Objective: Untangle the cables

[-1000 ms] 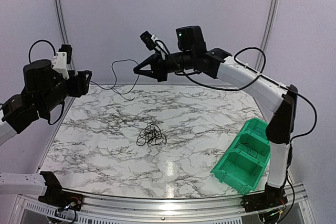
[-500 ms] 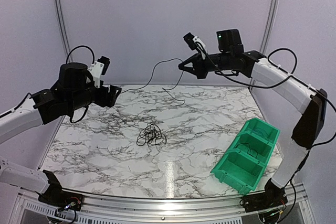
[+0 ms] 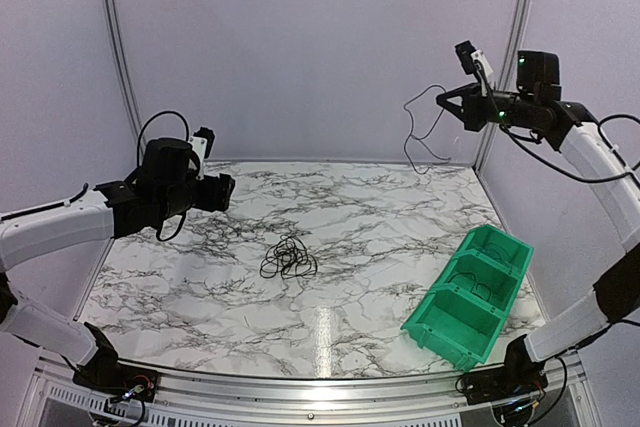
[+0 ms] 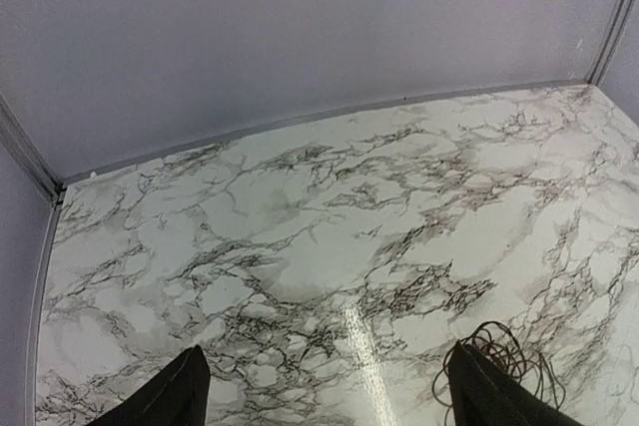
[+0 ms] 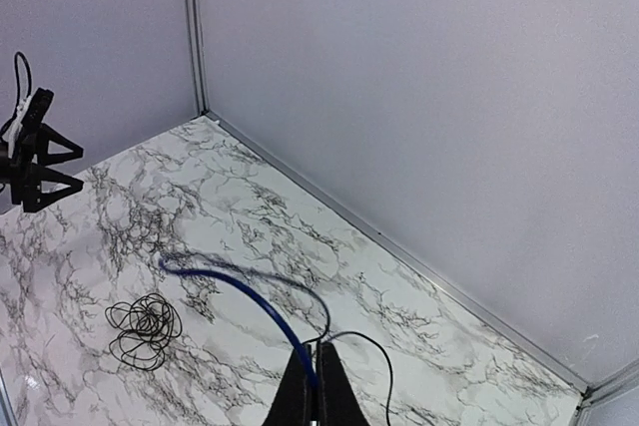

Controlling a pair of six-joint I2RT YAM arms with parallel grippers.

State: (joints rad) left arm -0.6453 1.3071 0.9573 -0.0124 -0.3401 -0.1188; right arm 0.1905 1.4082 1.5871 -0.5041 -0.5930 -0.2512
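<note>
A small loopy tangle of thin black cables (image 3: 288,258) lies on the marble table near its middle. It also shows in the left wrist view (image 4: 504,354) and the right wrist view (image 5: 145,327). My right gripper (image 3: 447,100) is high at the back right, shut on one thin cable (image 3: 416,140) that dangles free below it. In the right wrist view the shut gripper (image 5: 318,378) pinches this strand, part blue (image 5: 250,296), part black. My left gripper (image 3: 227,191) is open and empty, above the table's back left, left of the tangle; its fingers (image 4: 180,394) stand wide apart.
A green divided bin (image 3: 470,295) stands at the table's front right. Grey walls and metal posts close the back and sides. The left gripper also shows at the far left of the right wrist view (image 5: 38,159).
The cable reached from the right gripper to the open left gripper. Now it no longer reaches the left gripper, and the right arm has swung far right and up with the cable dangling. The left gripper moved slightly right and down.
</note>
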